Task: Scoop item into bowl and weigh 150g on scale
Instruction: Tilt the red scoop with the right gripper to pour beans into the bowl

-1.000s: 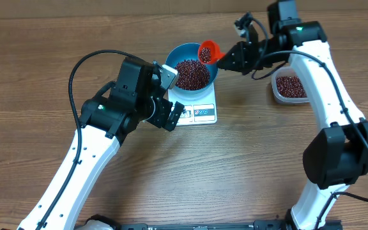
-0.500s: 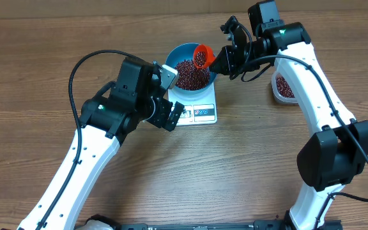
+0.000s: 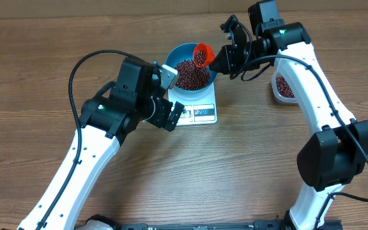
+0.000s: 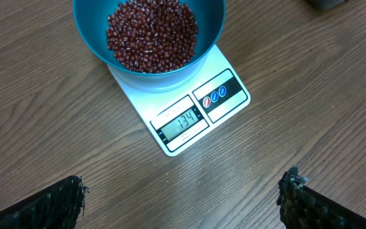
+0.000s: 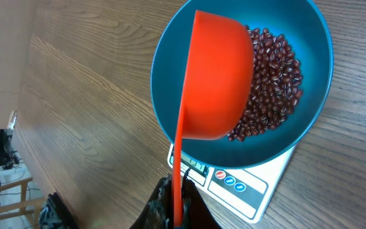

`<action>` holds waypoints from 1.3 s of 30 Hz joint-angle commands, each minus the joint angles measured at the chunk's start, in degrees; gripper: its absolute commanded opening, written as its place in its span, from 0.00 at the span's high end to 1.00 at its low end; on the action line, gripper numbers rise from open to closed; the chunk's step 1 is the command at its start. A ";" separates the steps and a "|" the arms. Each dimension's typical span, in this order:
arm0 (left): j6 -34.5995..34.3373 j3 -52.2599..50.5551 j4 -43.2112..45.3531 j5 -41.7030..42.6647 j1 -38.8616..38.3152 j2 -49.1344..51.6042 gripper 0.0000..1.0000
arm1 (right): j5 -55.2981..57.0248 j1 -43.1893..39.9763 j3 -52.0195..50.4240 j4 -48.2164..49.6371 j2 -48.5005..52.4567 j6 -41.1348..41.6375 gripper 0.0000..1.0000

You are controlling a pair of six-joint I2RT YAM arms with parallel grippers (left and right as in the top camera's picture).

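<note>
Right gripper (image 5: 176,207) is clamped tight on the handle of the orange scoop (image 5: 216,76), so you've got a solid hold there. From the overhead view the scoop hangs over the 2 o'clock side of the blue bowl (image 3: 177,52). It's tipped over, and a good load of beans shows in its mouth.

Your left gripper (image 4: 183,181) has its fingers spread wide apart with nothing between them. It's parked above the table (image 3: 235,166) at about 8 o'clock from the scale (image 4: 226,62), and its wrist camera looks down at the display at a slant.

The beans (image 4: 151,35) sit in a decent heap in the bowl. The bowl rests on the 12 o'clock end of the scale and overhangs the platform's edges a bit. In the left wrist view the display (image 4: 182,121) is on the scale's 6 o'clock edge and reads 134, with the little label (image 4: 220,95) right beside it.

Off at 3 o'clock from the scale there's a clear tub (image 3: 283,87) with more beans in it, partly hidden behind your right arm. I can't tell from the right wrist view whether the scoop is touching the heap, since its back blocks that spot.
</note>
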 commanded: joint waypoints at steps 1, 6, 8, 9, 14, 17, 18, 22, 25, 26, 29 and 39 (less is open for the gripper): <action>-0.74 -0.11 0.20 -0.35 -0.02 -0.33 0.00 | 0.15 0.24 1.90 0.42 -2.40 0.20 0.96; -0.74 -0.11 0.22 -0.35 -0.02 -0.33 0.00 | 0.63 0.24 1.90 0.42 -2.40 0.22 0.96; -0.74 -0.11 0.22 -0.35 -0.02 -0.33 0.01 | 1.99 0.24 1.90 0.39 -2.40 0.22 0.96; -0.74 -0.11 0.22 -0.35 -0.02 -0.33 0.00 | 2.34 0.24 1.90 0.37 -2.40 0.24 0.96; -0.74 -0.11 0.22 -0.35 -0.02 -0.33 0.00 | 2.62 0.24 1.90 0.39 -2.40 0.22 0.96; -0.74 -0.11 0.22 -0.35 -0.02 -0.33 0.01 | 5.01 0.24 1.90 0.28 -2.40 0.20 0.96; -0.74 -0.11 0.22 -0.35 -0.02 -0.33 0.00 | 5.66 0.24 1.90 0.28 -2.40 0.17 0.96; -0.74 -0.11 0.22 -0.35 -0.02 -0.33 0.00 | 7.45 0.92 1.90 0.83 -2.40 -0.11 0.96; -0.74 -0.11 0.22 -0.35 -0.02 -0.33 0.00 | 12.79 2.99 1.90 0.81 -2.40 -0.26 0.96; -0.74 -0.11 0.22 -0.35 -0.02 -0.33 0.01 | 15.04 3.96 1.90 0.81 -2.40 -0.26 0.96; -0.74 -0.11 0.22 -0.35 -0.02 -0.33 0.00 | 19.82 6.45 1.90 0.85 -2.40 -0.24 0.96; -0.74 -0.11 0.22 -0.35 -0.02 -0.33 0.00 | 24.20 9.62 1.90 0.83 -2.40 -0.24 0.96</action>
